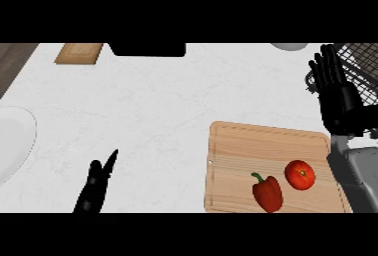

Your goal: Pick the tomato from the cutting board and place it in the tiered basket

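Note:
A red tomato (300, 174) lies on the wooden cutting board (244, 150), near the board's right edge. Just left of it on the same board is a red bell pepper (268, 193) with a green stem. The black wire tiered basket (362, 62) shows at the upper right corner. My right hand (334, 87) is raised at the right edge, fingers straight and open, beside the basket and above the board's far right corner, holding nothing. My left hand (96, 185) rests open at the lower left, fingers pointing up.
A white plate (13, 142) sits at the left edge. A small wooden board (79, 53) and a black object (148, 49) lie along the counter's far side. A white rounded object (289, 46) shows at the top right.

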`<state>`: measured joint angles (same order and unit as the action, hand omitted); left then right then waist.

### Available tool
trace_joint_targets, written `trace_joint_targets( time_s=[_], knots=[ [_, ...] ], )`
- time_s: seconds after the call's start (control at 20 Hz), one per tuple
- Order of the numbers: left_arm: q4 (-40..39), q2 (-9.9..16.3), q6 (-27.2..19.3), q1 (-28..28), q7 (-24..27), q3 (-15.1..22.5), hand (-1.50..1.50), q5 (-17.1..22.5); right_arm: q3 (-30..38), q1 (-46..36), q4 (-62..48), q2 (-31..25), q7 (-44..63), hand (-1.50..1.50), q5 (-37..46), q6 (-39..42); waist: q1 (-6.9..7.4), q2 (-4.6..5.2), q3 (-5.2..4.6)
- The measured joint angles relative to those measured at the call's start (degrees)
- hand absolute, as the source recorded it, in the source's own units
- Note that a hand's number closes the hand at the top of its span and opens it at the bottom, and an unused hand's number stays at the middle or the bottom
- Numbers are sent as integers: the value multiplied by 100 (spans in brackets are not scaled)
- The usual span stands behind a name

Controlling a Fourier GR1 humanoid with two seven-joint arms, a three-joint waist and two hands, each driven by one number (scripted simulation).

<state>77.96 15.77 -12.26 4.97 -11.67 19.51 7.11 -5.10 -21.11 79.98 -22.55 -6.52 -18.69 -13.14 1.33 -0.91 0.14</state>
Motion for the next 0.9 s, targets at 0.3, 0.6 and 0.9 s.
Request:
trace_joint_targets(
  time_s=[0.3,0.6,0.9],
  knots=[
    [2626,1136,303,3283,-425,1284,0,308,11,357,27,56,136,150,-362,413,-63,-134,191],
    [2856,1419,-22,3681,-387,1245,0,73,416,1146,-534,-312,391,-150,-72,-262,-541,-131,62],
    [2929,1567,-273,3789,-342,1245,0,-183,407,1550,-558,-788,565,-150,161,-207,-659,-126,-34]
  ],
)
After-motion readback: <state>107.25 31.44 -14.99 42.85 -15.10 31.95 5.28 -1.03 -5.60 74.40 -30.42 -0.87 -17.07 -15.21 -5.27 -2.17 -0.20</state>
